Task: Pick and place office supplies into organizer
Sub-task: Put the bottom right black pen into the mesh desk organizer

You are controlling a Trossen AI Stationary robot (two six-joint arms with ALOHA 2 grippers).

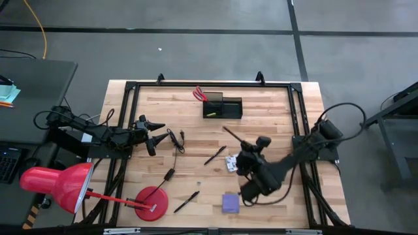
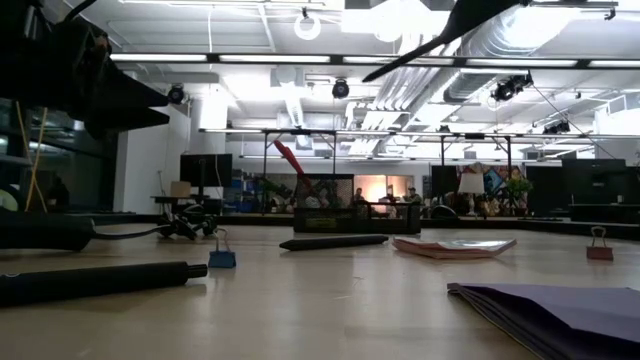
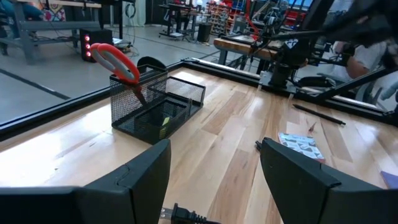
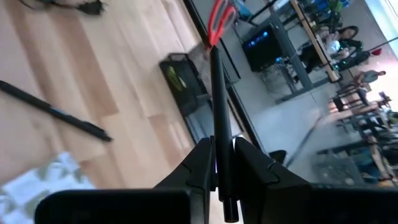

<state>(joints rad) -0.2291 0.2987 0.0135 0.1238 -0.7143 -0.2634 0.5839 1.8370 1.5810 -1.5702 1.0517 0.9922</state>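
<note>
Mid-carry: right gripper (image 4: 222, 163) fingers pinching a black pen (image 4: 219, 106) above the table, short of the organizer (image 1: 222, 107) at the far edge. Left gripper (image 3: 214, 174) parked, fingers spread. Next up probably swinging over the cup section, tipping the pen upright and letting go.

My right gripper (image 1: 243, 145) sits mid-table with a pen (image 4: 219, 99) clamped between its fingers. Ahead of it, at the far edge, stands the organizer (image 1: 222, 107), scissors (image 1: 199, 93) upright in its cup section. Just beside my gripper lies the packet (image 1: 231, 162), with another pen (image 1: 215, 155) beyond that. Behind my gripper, near the front edge, lies the sticky-note pad (image 1: 230, 203). My left gripper (image 1: 159, 132) waits far across the table.
</note>
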